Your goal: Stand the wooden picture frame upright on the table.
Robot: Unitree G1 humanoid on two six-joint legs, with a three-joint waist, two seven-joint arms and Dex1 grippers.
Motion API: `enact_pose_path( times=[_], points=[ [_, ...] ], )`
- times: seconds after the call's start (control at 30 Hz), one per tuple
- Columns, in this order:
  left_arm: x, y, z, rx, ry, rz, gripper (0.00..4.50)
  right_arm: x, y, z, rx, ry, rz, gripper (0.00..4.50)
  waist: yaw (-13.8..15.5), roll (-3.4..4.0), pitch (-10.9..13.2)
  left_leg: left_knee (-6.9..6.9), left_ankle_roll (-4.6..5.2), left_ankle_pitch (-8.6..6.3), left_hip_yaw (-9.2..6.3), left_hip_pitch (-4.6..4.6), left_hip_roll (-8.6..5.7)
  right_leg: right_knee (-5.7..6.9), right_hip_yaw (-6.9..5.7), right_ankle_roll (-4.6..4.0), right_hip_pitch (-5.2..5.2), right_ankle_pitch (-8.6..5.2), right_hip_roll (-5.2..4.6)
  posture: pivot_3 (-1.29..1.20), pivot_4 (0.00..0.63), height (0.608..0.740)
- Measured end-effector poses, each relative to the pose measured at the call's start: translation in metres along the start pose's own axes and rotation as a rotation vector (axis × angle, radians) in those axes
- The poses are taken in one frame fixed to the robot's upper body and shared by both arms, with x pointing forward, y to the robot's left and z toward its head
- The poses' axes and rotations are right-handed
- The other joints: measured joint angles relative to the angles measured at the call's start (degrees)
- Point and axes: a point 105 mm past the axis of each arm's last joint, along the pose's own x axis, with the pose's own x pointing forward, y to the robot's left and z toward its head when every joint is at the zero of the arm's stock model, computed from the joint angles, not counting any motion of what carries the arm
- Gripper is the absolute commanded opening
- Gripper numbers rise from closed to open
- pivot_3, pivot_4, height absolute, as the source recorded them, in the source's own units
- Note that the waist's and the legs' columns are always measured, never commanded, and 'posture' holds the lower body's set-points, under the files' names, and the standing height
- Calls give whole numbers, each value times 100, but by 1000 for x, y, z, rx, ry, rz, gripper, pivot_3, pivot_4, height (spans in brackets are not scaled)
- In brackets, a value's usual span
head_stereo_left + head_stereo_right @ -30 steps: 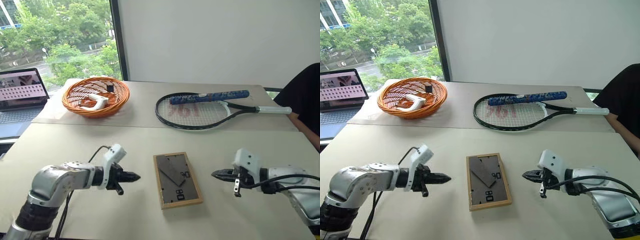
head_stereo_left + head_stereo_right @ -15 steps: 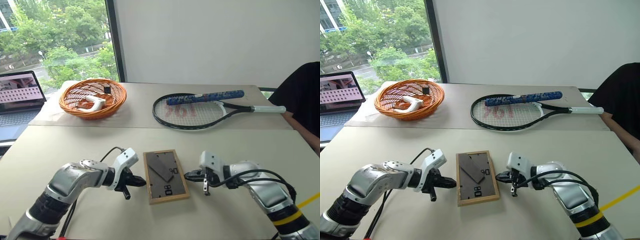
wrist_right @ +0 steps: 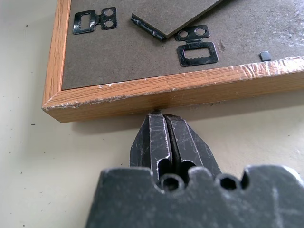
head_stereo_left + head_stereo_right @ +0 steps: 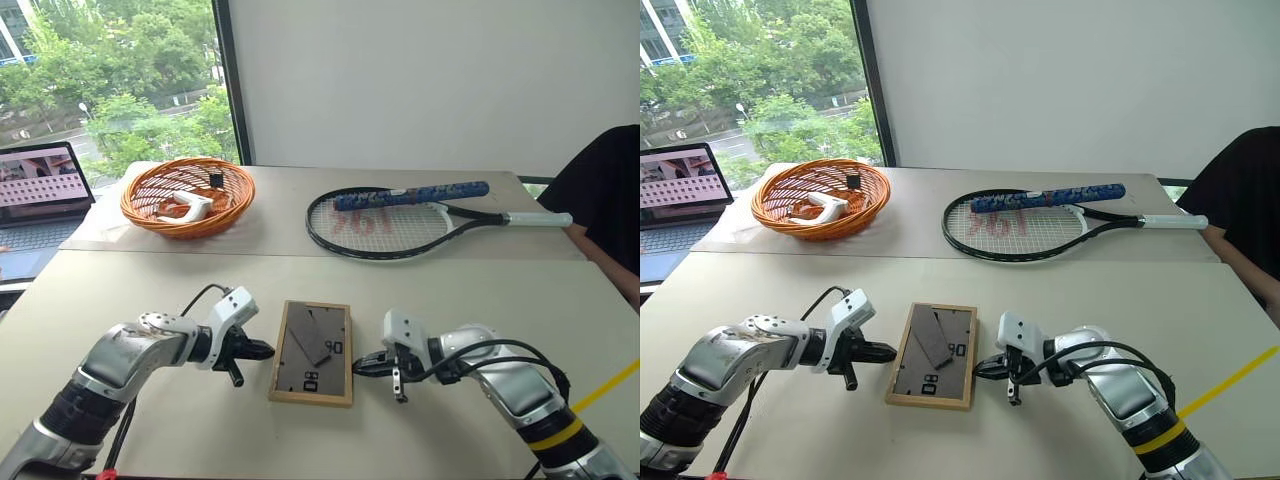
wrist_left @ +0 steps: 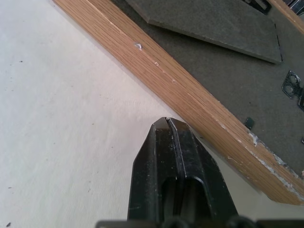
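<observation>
Head views: one wooden picture frame lies flat, back side up, on the near section of the tabletop, between my two tools. Black marks on its dark grey back look like "80" and "90", not certain. My left tool sits just beside the frame's left edge, fingers pressed together, holding nothing. My right tool sits at the right edge, also closed and empty. On the far section: one tennis racket with red lettering on the strings, unreadable, and a white grip, a blue patterned roll lying across its head; one orange basket with a white item inside. One laptop at far left, screen text too small to read. A person's dark sleeve at right.

Left wrist view: closed fingertips just beside the wood rim; contact can't be confirmed.

Right wrist view: closed fingertips against the frame's side edge; two metal hangers and the fold-out stand visible on the back.
</observation>
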Motion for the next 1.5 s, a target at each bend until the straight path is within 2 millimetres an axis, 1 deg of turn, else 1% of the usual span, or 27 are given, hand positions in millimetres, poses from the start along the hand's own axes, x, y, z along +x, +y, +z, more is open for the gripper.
enact_pose_path(
  times=[0.07,0.1,0.13,0.2,0.23,0.27,0.33,0.37,0.4,0.43,0.47,0.5,0.53,0.57,0.6,0.77,0.87,1.0,1.1,1.17,1.2,1.23,1.27,1.3,1.4,1.43,1.5],
  points=[
    [-6,3,-3,-30,-9,14,0,-3,-2,-2,0,9,-8,43,-15,0,-1,-3,0,0,0,-1,0,2,1,-1,1,0,0,0,150,692],
    [-12,8,-6,-101,-19,24,256,-8,-5,-3,1,17,-23,4,-20,0,0,-4,0,0,0,-2,0,6,2,-2,-1,-1,1,0,150,692],
    [-25,17,-9,-242,-41,38,410,-17,-10,-5,7,25,-56,0,-23,-1,1,-4,0,0,0,-7,1,16,1,-6,-9,-4,2,0,150,692],
    [-52,34,-13,-496,-101,55,921,-35,-18,-9,25,32,-114,0,-21,-9,5,-6,1,0,0,-15,0,27,0,-8,-23,-12,3,0,150,692],
    [-68,35,-8,-619,-155,14,1289,-43,-22,-11,33,35,-141,0,-10,-23,13,-7,1,0,-1,-21,0,33,-2,-9,-30,-17,3,0,150,692],
    [-77,34,-2,-663,-187,-15,1706,-48,-24,-11,34,34,-156,0,-7,-26,14,-10,0,0,-1,-26,0,32,-2,-8,-35,-18,2,0,150,692],
    [-91,24,-2,-707,-156,-70,2470,-51,-25,-8,27,20,-160,0,-3,-27,13,-10,-8,-7,1,-28,0,29,-1,-12,-31,-21,-2,0,150,692],
    [-92,17,-6,-730,-125,-110,2857,-51,-24,-9,28,20,-155,0,-1,-27,13,-13,-10,-9,1,-29,0,29,-1,-18,-33,-20,-2,0,150,692],
    [-91,12,-8,-742,-110,-141,3105,-51,-24,-10,29,21,-153,0,4,-26,13,-16,-11,-10,2,-30,0,29,-1,-28,-35,-18,-2,0,150,692],
    [-86,5,-10,-763,-97,-198,3538,-50,-23,-11,33,21,-149,0,12,-26,13,-19,-11,-11,1,-31,0,32,-3,-42,-39,-14,-1,0,150,692],
    [-78,-3,-12,-780,-71,-252,3802,-48,-22,-11,34,17,-142,0,35,-26,13,-18,-11,-11,-1,-42,1,37,-7,-45,-52,-14,0,0,150,692],
    [-73,-7,-14,-789,-49,-273,4173,-46,-21,-10,33,12,-136,0,43,-26,13,-15,-11,-11,-1,-49,1,41,-7,-46,-60,-14,0,0,150,692],
    [-66,-11,-19,-796,-10,-284,4349,-43,-19,-9,36,3,-126,0,41,-26,13,-9,-11,-11,-2,-58,0,42,-5,-46,-68,-13,0,0,150,692],
    [-61,-15,-23,-802,19,-291,4349,-39,-18,-9,38,-3,-116,0,39,-26,13,-6,-12,-10,-1,-70,1,43,-5,-45,-77,-11,0,0,150,692],
    [-55,-18,-21,-800,21,-315,4349,-36,-16,-9,41,-12,-106,0,40,-25,12,-2,-12,-9,-1,-74,0,44,-3,-43,-79,-9,-1,0,150,692],
    [-23,-37,-9,-783,20,-419,4349,-20,-6,-4,34,-36,-50,0,122,-23,10,7,-13,-9,-1,-74,-1,44,-4,-40,-73,-7,-2,0,150,692],
    [-9,-43,-3,-788,23,-453,4349,-14,-2,-2,27,-38,-31,0,161,-23,8,10,-13,-9,-2,-74,-1,44,-4,-40,-71,-5,-1,0,150,692],
    [5,-51,2,-802,11,-480,4349,-10,-2,-2,25,-42,-39,0,190,-19,2,14,-13,-8,-2,-72,-2,43,-4,-38,-62,-4,-2,0,150,692],
    [9,-53,6,-820,-11,-496,4349,-6,-1,-1,28,-51,-37,0,191,-19,2,14,-15,-7,-3,-72,-2,42,-4,-38,-62,-3,-1,0,150,692],
    [10,-54,7,-827,-17,-495,3818,-5,-1,-1,28,-51,-36,0,185,-20,2,14,-15,-7,-5,-72,-2,42,-4,-38,-62,-2,-1,0,150,692],
    [11,-54,6,-833,-16,-485,3660,-5,-1,-1,30,-51,-37,0,181,-20,2,13,-16,-7,-5,-72,-2,42,-4,-38,-62,-2,-1,0,150,692],
    [12,-53,4,-842,-18,-476,3368,-5,-1,-1,30,-51,-37,0,179,-20,2,12,-16,-7,-5,-72,-2,42,-4,-39,-63,-2,-1,0,150,692],
    [13,-53,3,-854,-23,-470,2906,-5,-1,-1,30,-51,-39,0,178,-20,2,11,-16,-7,-6,-72,-2,43,-4,-39,-63,-2,0,0,150,692],
    [13,-52,2,-863,-26,-464,2634,-5,-1,-1,30,-51,-41,0,172,-20,2,10,-18,-6,-7,-72,-2,43,-4,-39,-65,-2,0,0,150,692],
    [12,-52,4,-874,-42,-460,1450,-5,-1,-1,31,-51,-44,0,163,-20,2,5,-25,-1,-8,-72,-2,44,-4,-42,-68,0,1,0,150,692],
    [11,-52,6,-880,-54,-466,1151,-5,-1,-1,34,-53,-45,0,165,-20,2,5,-27,0,-8,-72,-2,44,-4,-42,-68,0,1,0,150,692],
    [12,-51,8,-885,-63,-463,1160,-7,-3,0,44,-62,-53,0,171,-20,2,5,-28,1,-9,-73,-2,43,-4,-41,-68,0,0,0,150,692]
  ],
)
